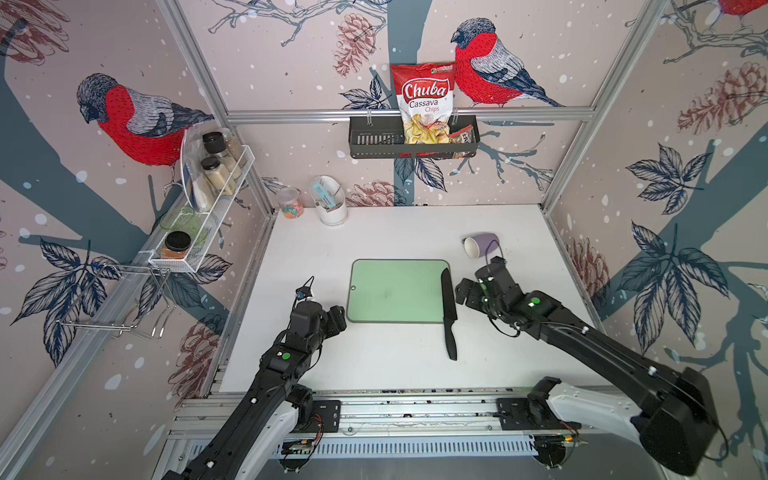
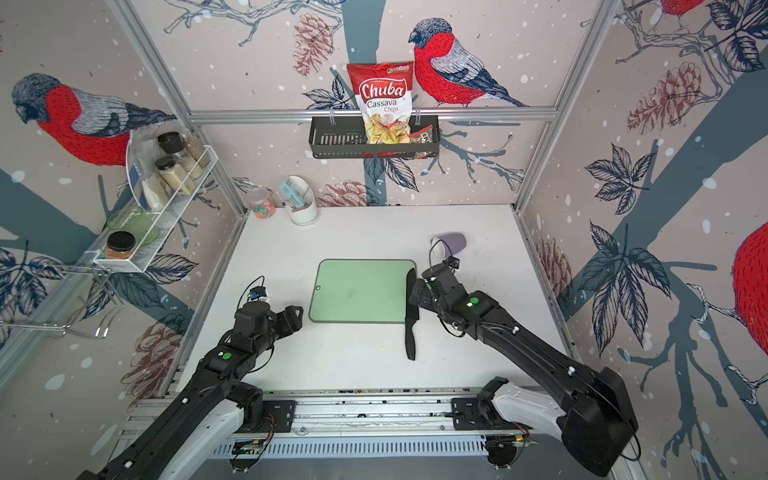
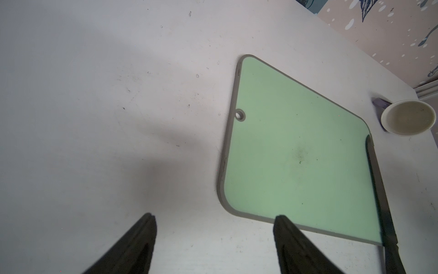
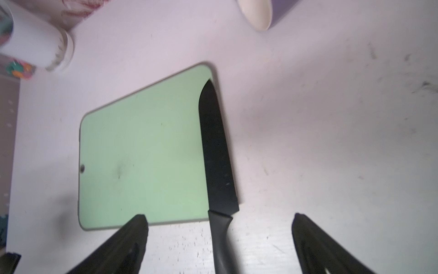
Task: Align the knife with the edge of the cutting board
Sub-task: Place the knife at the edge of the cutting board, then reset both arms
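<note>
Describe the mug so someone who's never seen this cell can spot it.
Start at the white table, then the pale-green cutting board at its middle. Just past the board's far corner on the right arm's side lies the mug. It is the only lilac thing there, tipped on its side, cream inside showing.

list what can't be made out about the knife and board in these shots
- Knife: handle end cut off by the right wrist picture's edge.
- Cutting board: in a top view the right gripper covers part of its knife-side rim.
- Purple mug: blurred and cropped, right wrist view.
- Small packet: print too small, both top views.
</note>
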Tool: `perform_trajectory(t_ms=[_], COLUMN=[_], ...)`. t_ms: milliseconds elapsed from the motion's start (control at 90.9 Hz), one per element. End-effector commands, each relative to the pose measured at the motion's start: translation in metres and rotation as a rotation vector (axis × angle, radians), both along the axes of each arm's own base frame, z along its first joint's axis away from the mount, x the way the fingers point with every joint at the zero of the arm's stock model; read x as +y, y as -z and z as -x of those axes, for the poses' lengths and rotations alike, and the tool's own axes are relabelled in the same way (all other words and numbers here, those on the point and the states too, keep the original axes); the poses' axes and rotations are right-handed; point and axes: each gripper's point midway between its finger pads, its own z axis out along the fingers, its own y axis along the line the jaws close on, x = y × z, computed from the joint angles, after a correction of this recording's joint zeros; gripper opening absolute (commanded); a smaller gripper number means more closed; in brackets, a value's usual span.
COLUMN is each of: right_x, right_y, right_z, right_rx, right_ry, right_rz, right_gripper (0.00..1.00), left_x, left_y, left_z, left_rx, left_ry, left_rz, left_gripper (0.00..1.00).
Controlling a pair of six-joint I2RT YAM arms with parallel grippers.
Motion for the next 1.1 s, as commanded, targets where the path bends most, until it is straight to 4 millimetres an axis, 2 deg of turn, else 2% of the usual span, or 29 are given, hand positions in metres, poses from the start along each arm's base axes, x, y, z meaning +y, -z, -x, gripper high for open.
perform_trajectory(t_ms=[0, 121, 220, 297, 363, 418, 528, 616, 704, 814, 880, 913, 969, 1024, 1090], right_x=[-0.022, -0.042, -0.065, -0.097, -0.124, -0.133, -0.151, -0.163, -0.174, -0.186, -0.200, -0.204, -0.193, -0.187, -0.188], right_y=[-0.013, -0.015, -0.014, -0.018, -0.023, -0.024, -0.020, -0.008, -0.005, -0.003, 0.016, 0.013, 0.019, 0.020, 0.019], right_z=[-0.014, -0.025, -0.037, -0.045, -0.048, -0.052, -0.056, -0.056, -0.060, -0.065, -0.067, -0.073, -0.085, -0.093, -0.091], right_rx=[-0.092, -0.148, -0.216, -0.252, -0.270, -0.316, -0.421, -0.412, -0.389, -0.493, -0.542, -0.571, -0.508, -0.538, -0.582], right_ry=[0.045, 0.074, 0.088, 0.147, 0.240, 0.269, 0.332, 0.371, 0.394, 0.430, 0.478, 0.504, 0.419, 0.375, 0.364], right_rz=[-0.020, -0.009, 0.121, 0.269, 0.301, 0.275, 0.306, 0.378, 0.442, 0.481, 0.478, 0.481, 0.473, 0.472, 0.521], right_gripper=[0.99, 1.00, 1.00, 1.00, 1.00, 1.00, 0.99, 0.99, 1.00, 0.98, 0.98, 0.99, 0.99, 0.98, 0.96], left_x=[0.002, 0.001, 0.003, 0.013, 0.016, 0.014, 0.023, 0.033, 0.043, 0.047, 0.046, 0.046, 0.052, 0.054, 0.056], left_y=[-0.007, -0.018, -0.035, -0.053, -0.070, -0.074, -0.081, -0.086, -0.089, -0.076, -0.057, -0.048, -0.031, -0.031, -0.020], left_z=[-0.005, -0.013, -0.026, -0.039, -0.048, -0.056, -0.074, -0.087, -0.097, -0.111, -0.119, -0.124, -0.129, -0.134, -0.135], left_rx=[-0.028, -0.065, -0.112, -0.146, -0.157, -0.170, -0.215, -0.281, -0.326, -0.383, -0.388, -0.389, -0.373, -0.369, -0.367], left_ry=[-0.018, -0.011, -0.014, -0.057, -0.068, -0.038, -0.066, -0.089, -0.103, -0.079, -0.048, -0.035, -0.040, -0.032, -0.003], left_rz=[-0.005, -0.011, -0.058, -0.120, -0.165, -0.208, -0.313, -0.434, -0.567, -0.695, -0.704, -0.687, -0.665, -0.677, -0.653], left_gripper=[0.80, 0.80, 0.81, 0.83, 0.83, 0.85, 0.90, 0.92, 0.93, 0.96, 0.96, 0.95, 0.96, 0.95, 0.95])
